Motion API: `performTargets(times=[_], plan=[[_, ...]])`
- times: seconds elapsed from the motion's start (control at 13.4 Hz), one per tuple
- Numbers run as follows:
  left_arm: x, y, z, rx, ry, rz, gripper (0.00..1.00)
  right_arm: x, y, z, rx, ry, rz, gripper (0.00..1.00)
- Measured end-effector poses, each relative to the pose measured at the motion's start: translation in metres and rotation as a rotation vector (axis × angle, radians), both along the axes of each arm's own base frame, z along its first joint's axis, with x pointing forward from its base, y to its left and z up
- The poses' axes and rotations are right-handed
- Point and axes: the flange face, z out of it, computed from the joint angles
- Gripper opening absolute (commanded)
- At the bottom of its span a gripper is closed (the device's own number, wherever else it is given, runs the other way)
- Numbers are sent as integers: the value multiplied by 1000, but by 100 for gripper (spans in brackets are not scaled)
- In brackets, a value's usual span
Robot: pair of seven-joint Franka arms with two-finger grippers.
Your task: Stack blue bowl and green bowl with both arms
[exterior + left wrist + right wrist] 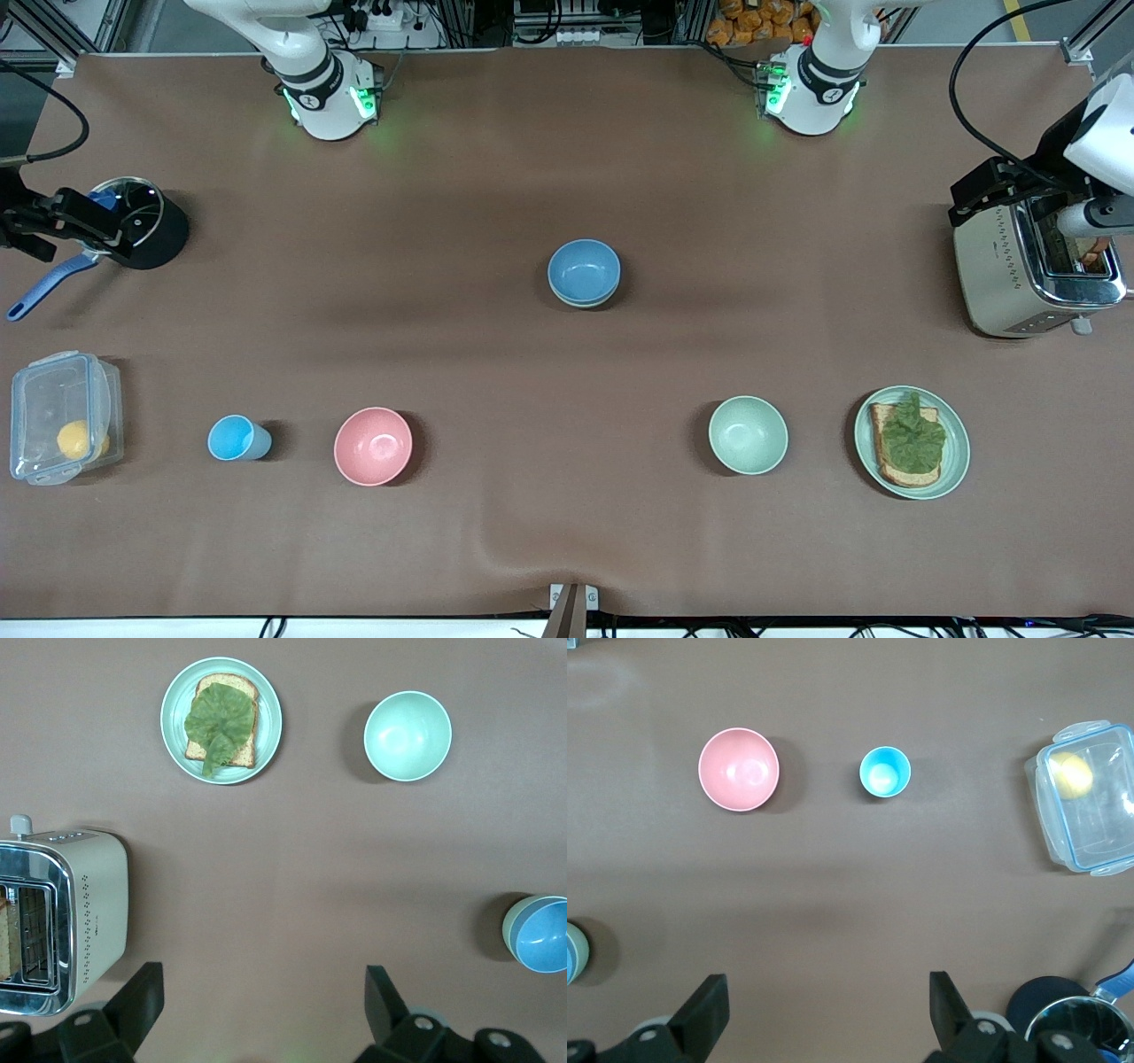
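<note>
Nearest the camera, the paler mint round bowl [748, 434] is the trap: a pincer could take it for the task's bowl. I judge the stack made. The round matte blue bowl [584, 270] sits inside the dull sage green bowl [508, 930] mid-surface, so any return risks knocking it.

The left pincer [266, 1010] hangs spread over the steel toaster [1019, 266], and the right pincer [828, 1010] hangs spread by the black pot [142, 221].

The brown cloth surface [567, 532] lies flat at its near edge. Cables and framing lie farthest.
</note>
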Motion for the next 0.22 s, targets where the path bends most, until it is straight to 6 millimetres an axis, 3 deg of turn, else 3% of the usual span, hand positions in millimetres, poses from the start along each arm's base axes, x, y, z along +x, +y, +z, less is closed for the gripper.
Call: performTargets(times=[0.22], plan=[[0,0,1,0,-1,0,100,0,0,0,-7,-1,24,100]])
